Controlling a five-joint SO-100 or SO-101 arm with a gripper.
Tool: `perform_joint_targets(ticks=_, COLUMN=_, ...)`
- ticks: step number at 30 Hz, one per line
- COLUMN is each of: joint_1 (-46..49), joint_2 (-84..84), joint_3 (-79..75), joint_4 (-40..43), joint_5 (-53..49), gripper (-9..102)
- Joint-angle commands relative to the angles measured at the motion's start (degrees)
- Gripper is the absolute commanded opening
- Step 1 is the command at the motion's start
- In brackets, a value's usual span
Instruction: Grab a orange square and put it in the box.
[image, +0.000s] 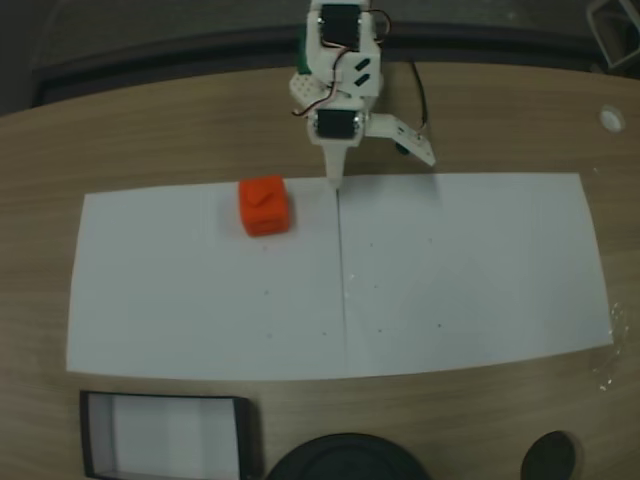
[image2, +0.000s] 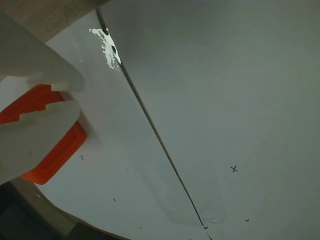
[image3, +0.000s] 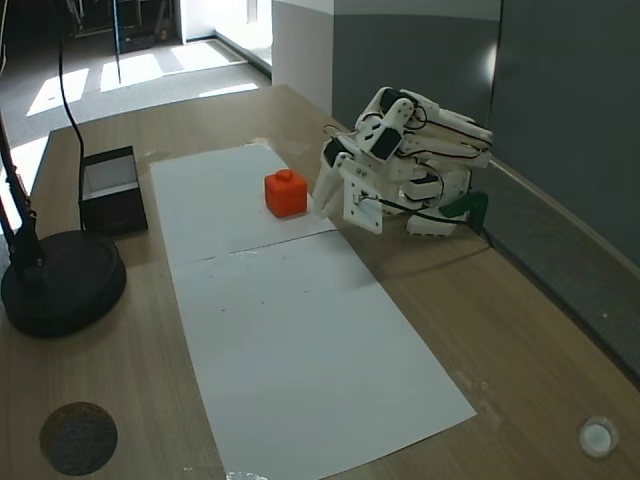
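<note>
In a fixed view from above, the orange square (image: 265, 206) sits on the white paper (image: 460, 270), left of the seam, with the gripper (image: 336, 178) tip down just beside it and the box (image: 166, 437) near the table's front edge. In the wrist view, pale fingers (image2: 37, 137) overlap the cube (image2: 59, 145). They do not grip it. From the side, the folded arm (image3: 400, 165) crouches near the cube (image3: 286, 193).

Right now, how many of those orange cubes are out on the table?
1. The orange square sits on the white paper, apart from the gripper and far from the box. None seems hidden.
</note>
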Motion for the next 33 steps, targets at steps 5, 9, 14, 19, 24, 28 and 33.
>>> perform_joint_targets(ticks=5, joint_1=-0.53, joint_2=1.23, joint_3=-3.6, joint_4=0.79, joint_5=0.0, gripper=0)
perform_joint_targets(ticks=9, joint_1=-0.53, joint_2=1.23, joint_3=-3.6, joint_4=0.79, joint_5=0.0, gripper=0)
perform_joint_targets(ticks=14, joint_1=-0.53, joint_2=1.23, joint_3=-3.6, joint_4=0.79, joint_5=0.0, gripper=0)
perform_joint_targets(ticks=19, joint_1=0.7, joint_2=1.41, joint_3=-5.45, joint_4=-5.71, joint_5=-0.09, gripper=3)
perform_joint_targets(ticks=24, joint_1=3.16, joint_2=1.05, joint_3=-18.46, joint_4=-7.73, joint_5=0.0, gripper=27)
perform_joint_targets(ticks=28, joint_1=5.1, joint_2=0.44, joint_3=-30.94, joint_4=-7.29, joint_5=-0.09, gripper=28)
perform_joint_targets(ticks=33, joint_1=12.48, joint_2=-12.04, joint_3=-40.34, joint_4=-6.24, joint_5=-2.37, gripper=29)
